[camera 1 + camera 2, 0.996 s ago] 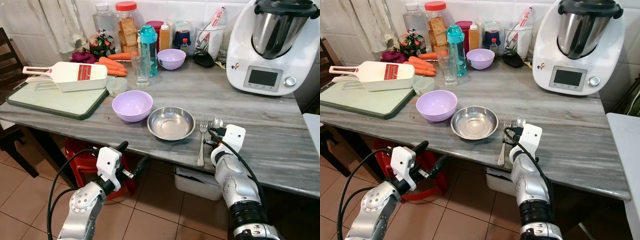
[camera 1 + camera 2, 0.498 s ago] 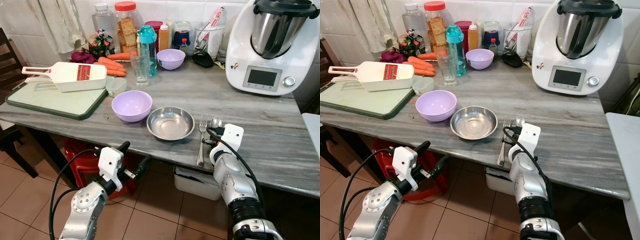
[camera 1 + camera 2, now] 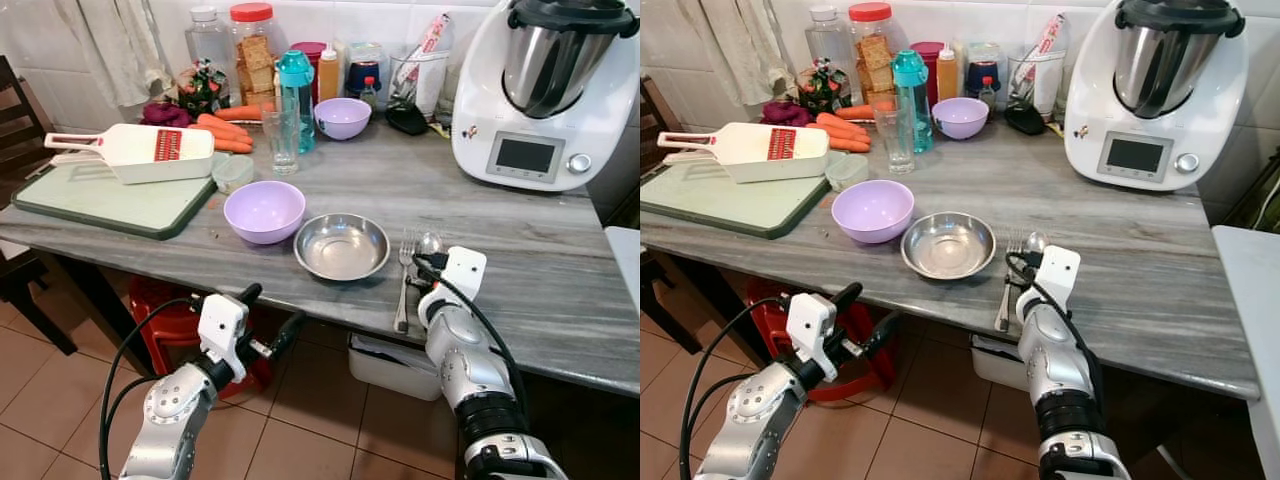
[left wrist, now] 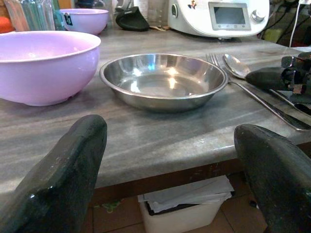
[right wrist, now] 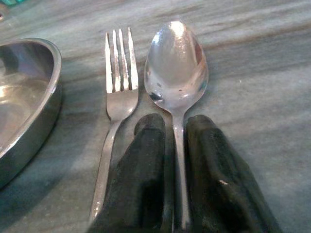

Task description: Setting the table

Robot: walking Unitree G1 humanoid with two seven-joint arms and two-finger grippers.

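On the grey counter [image 3: 500,200], a steel bowl [image 3: 341,246] sits near the front edge, with a lilac bowl [image 3: 264,211] just to its left. Right of the steel bowl lie a fork [image 3: 404,280] and a spoon [image 5: 176,77], side by side and parallel, their heads pointing away from the robot.

The right tool [image 5: 170,160] rests low on the counter at the spoon's handle. In the right wrist view its two black fingers [image 5: 146,179] stand one on each side of the thin handle, close to it but not closed tight, so the tool is not clamped on the spoon. The spoon's bowl lies flat on the counter just beyond the fingertips, and the fork lies untouched beside it, between the spoon and the steel bowl.

The left tool [image 4: 170,160] hangs just off the counter's front edge, in front of the lilac bowl and the steel bowl, its fingers spread wide apart and holding nothing.

Farther back on the counter stand a second lilac bowl [image 3: 342,117], a teal bottle [image 3: 295,95], a drinking glass [image 3: 280,140], jars and carrots [image 3: 225,130]. At the left lies a green cutting board [image 3: 100,200] with a white slicer [image 3: 150,150] on it. A large white kitchen machine [image 3: 540,90] stands at the right rear.
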